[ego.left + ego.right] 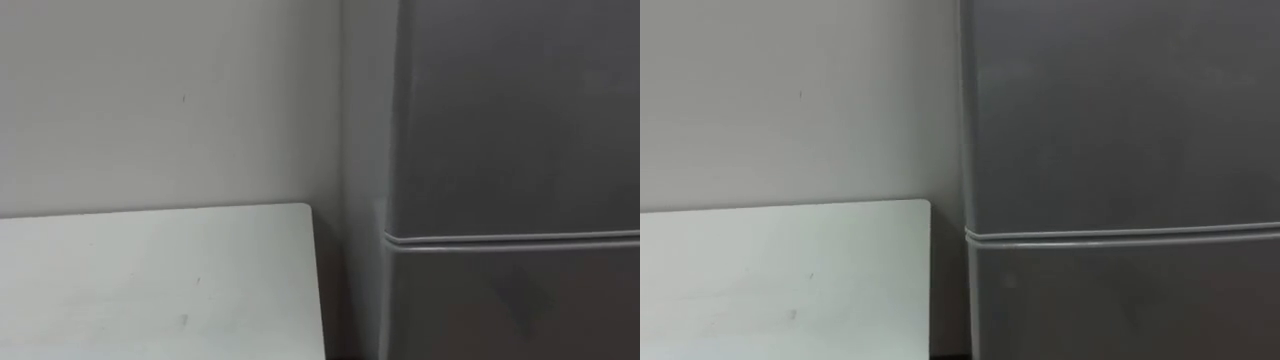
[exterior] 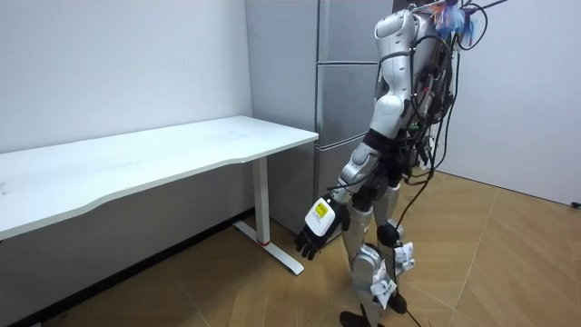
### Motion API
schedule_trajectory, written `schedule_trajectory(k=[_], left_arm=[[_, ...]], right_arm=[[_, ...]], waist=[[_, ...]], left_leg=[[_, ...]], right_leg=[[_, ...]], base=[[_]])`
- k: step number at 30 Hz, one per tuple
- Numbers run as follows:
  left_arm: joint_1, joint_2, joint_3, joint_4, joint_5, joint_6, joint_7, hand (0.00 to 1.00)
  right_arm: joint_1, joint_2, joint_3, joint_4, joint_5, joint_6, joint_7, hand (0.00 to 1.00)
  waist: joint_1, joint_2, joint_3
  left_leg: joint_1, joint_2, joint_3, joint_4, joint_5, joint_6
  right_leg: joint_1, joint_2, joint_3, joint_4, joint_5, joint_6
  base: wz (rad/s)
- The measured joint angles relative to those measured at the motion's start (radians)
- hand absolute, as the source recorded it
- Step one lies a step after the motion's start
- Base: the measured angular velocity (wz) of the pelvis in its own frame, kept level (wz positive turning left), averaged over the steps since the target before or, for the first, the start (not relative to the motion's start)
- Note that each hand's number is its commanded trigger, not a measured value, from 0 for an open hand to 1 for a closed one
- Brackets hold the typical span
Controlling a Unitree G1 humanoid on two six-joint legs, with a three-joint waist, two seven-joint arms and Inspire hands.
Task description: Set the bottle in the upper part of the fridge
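Observation:
A tall grey fridge [image 1: 510, 120] stands straight before me with all three doors shut. A seam [image 1: 510, 240] divides the upper door from the lower ones. The room view has me standing upright close to the fridge [image 2: 345, 82], facing it. My left hand [image 2: 318, 232] hangs low beside my leg, fingers relaxed and holding nothing.
A white table [image 1: 150, 280] stands to the left of the fridge against the pale wall, its corner close to the fridge's side. In the room view the table [image 2: 163, 154] runs long toward the view's left on white legs. Wooden floor lies behind me.

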Motion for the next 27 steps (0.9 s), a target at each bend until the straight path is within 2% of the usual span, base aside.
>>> schedule_trajectory(k=[4, 8, 14, 18, 27], left_arm=[[0.0, -0.01, -0.024, 0.022, -0.001, -0.005, 0.002, 0.0], [-0.016, -0.014, -0.069, 0.035, -0.002, -0.008, 0.002, 0.0], [-0.031, -0.018, -0.075, 0.052, 0.003, -0.023, 0.003, 0.0], [-0.039, -0.019, -0.105, 0.056, 0.008, -0.022, 0.003, 0.0], [-0.046, -0.019, -0.119, 0.057, 0.009, -0.021, -0.001, 0.0]], right_arm=[[-0.008, 0.003, 0.057, 0.092, -0.07, 0.0, 0.03, 0.0], [-0.013, 0.004, 0.135, 0.198, -0.163, 0.001, 0.116, 0.0], [-0.006, 0.011, 0.233, 0.217, -0.219, 0.005, 0.257, 0.0], [-0.023, 0.014, 0.299, 0.262, -0.24, 0.027, 0.379, 0.0], [-0.069, 0.019, 0.349, 0.356, -0.234, 0.074, 0.613, 0.0]], waist=[[0.004, 0.01, 0.0014], [0.004, 0.018, -0.001], [0.006, 0.023, -0.0003], [0.008, 0.025, 0.0014], [0.013, 0.028, 0.0028]], left_leg=[[-0.002, -0.001, 0.001, 0.004, 0.0, 0.0], [-0.001, 0.0, 0.002, 0.004, 0.0, 0.0], [0.007, 0.0, 0.002, 0.002, 0.0, 0.0], [0.003, -0.001, 0.001, 0.006, 0.0, 0.001], [-0.002, -0.001, 0.001, 0.006, -0.002, 0.002]], right_leg=[[-0.005, -0.003, 0.001, -0.001, -0.001, 0.002], [-0.005, -0.003, -0.002, 0.0, -0.001, 0.002], [0.002, -0.003, -0.001, 0.002, -0.001, 0.002], [0.005, -0.005, -0.007, 0.0, -0.002, 0.003], [0.004, -0.007, -0.021, 0.0, -0.002, 0.003]], base=[[0.0], [0.01], [-0.01], [0.04], [0.01]])
